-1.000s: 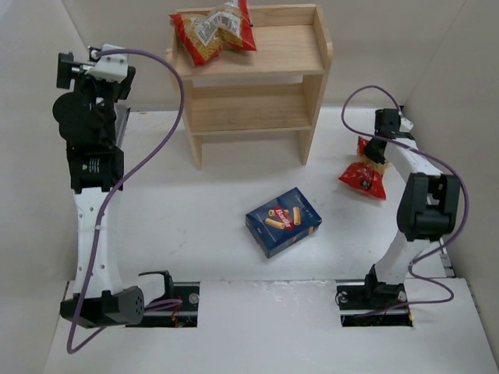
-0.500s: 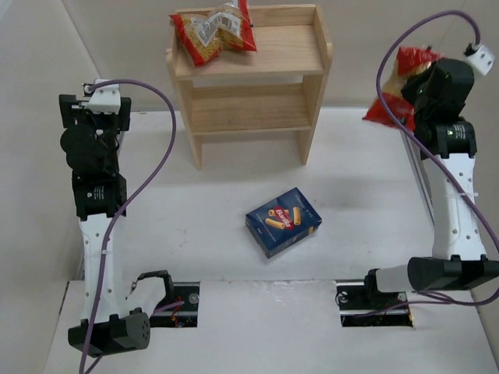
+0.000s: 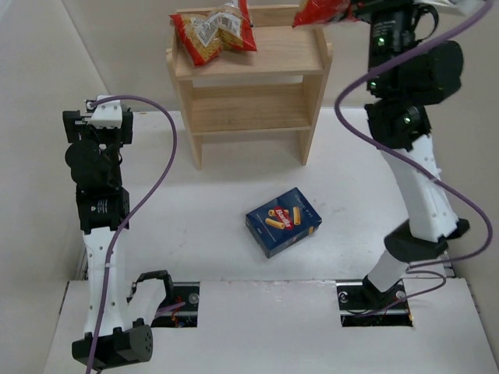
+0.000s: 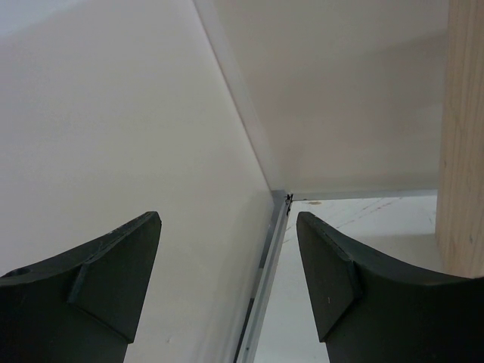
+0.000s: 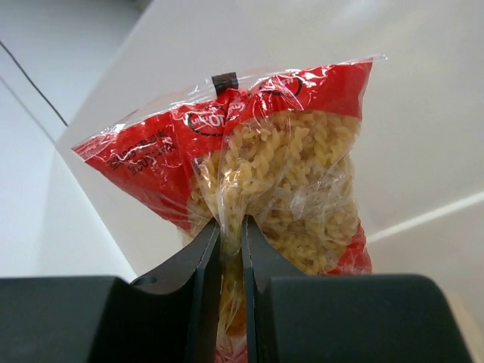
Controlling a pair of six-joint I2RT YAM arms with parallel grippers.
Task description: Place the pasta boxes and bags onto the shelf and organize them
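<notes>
Right now the right tool (image 5: 231,227) is clenched on a red bag (image 5: 280,159) of spiral pasta. It pinches the clear film low down, so the bag sticks out ahead of the fingers. From above, this bag (image 3: 320,12) hangs high over the right rear corner of the shelf (image 3: 288,48), apart from the wood. The step in hand looks like carrying it to the top tier. The next move calls for clearing the raised right side panel, lowering onto the bare board and only then letting go. A labelled bag (image 3: 207,33) lies on the left half of that tier, so the open room is to its right, bounded by the rims. The lower tier is bare. The left tool (image 4: 227,219) is released, nothing between its fingers, and is held up just left of the shelf. The blue box (image 3: 283,221) lies on the counter (image 3: 195,210), well in front of the shelf, not yet placed.
</notes>
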